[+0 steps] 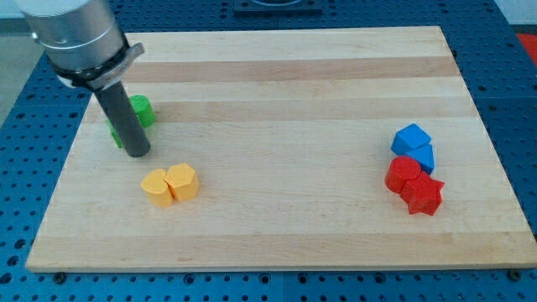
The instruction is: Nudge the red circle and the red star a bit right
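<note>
The red circle (403, 174) and the red star (423, 194) sit touching each other near the board's right edge, the star below and to the right. My tip (137, 153) is far off at the view's left, resting on the board just below the green blocks (141, 111) and above-left of the yellow blocks (170, 184). The rod stands in front of the green blocks and hides part of them.
Two blue blocks (414, 146) touch the red circle from above. Two yellow blocks lie side by side at lower left. The wooden board (277, 75) lies on a blue perforated table; its right edge is close to the red star.
</note>
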Robot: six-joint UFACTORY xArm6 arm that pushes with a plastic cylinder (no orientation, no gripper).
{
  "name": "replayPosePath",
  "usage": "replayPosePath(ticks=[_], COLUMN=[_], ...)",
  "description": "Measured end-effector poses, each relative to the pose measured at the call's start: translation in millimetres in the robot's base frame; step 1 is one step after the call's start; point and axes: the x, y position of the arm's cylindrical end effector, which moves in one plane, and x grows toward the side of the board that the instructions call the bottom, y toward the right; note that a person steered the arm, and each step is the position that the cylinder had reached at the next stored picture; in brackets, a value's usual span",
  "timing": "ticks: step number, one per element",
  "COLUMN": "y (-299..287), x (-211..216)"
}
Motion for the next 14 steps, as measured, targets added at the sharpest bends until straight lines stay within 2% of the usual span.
replayPosePath(ticks=[1, 2, 3, 6, 7, 8, 9, 10, 12, 13, 14], y=[33.3, 36.7, 90.9, 154.6, 202.5, 211.5, 276.2, 313.8, 319.4, 333.2, 323.7], x=[-25.2, -28.1, -14.9, 22.3, 61.1, 61.1, 60.2, 60.1, 60.2, 83.6, 83.6])
